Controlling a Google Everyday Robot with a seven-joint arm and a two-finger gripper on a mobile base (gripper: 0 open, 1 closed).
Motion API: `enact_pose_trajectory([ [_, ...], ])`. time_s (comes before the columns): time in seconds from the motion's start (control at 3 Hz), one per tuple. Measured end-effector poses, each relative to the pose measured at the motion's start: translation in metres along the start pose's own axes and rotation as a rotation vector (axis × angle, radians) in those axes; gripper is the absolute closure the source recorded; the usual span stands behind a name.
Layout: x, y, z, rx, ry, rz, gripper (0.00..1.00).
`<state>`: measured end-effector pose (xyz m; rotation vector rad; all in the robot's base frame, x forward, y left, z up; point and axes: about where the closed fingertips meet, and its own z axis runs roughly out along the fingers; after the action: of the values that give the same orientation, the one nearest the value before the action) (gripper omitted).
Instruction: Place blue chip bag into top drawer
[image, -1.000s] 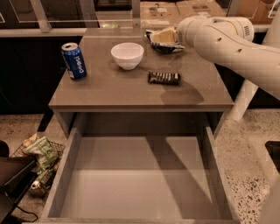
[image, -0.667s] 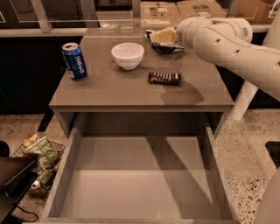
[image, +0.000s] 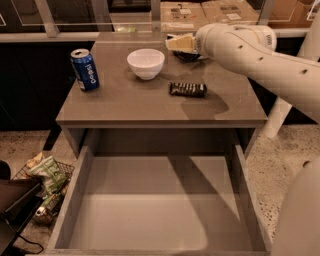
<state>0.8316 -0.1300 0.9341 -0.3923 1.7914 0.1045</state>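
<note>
Camera view: gripper (image: 179, 44) at back-right of table (image: 125, 100), just above blue chip bag (image: 189, 55); grip state can't be told. Top drawer (image: 75, 197) stands open below.

An office-like test space: speckled floor (image: 282, 150), glass partition (image: 70, 15) and cardboard boxes (image: 200, 10) behind a grey table (image: 125, 100), where the gripper (image: 179, 44) hangs at its far edge.
</note>
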Motion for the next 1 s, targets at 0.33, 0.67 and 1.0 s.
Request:
enact_pose_trajectory([
  [0.33, 0.014, 0.005, 0.044, -0.047, 0.017, 0.057, 0.0],
  [0.67, 0.018, 0.0, 0.07, -0.059, 0.036, 0.061, 0.0],
  [1.0, 0.024, -0.016, 0.091, -0.039, 0.067, 0.029, 0.0],
])
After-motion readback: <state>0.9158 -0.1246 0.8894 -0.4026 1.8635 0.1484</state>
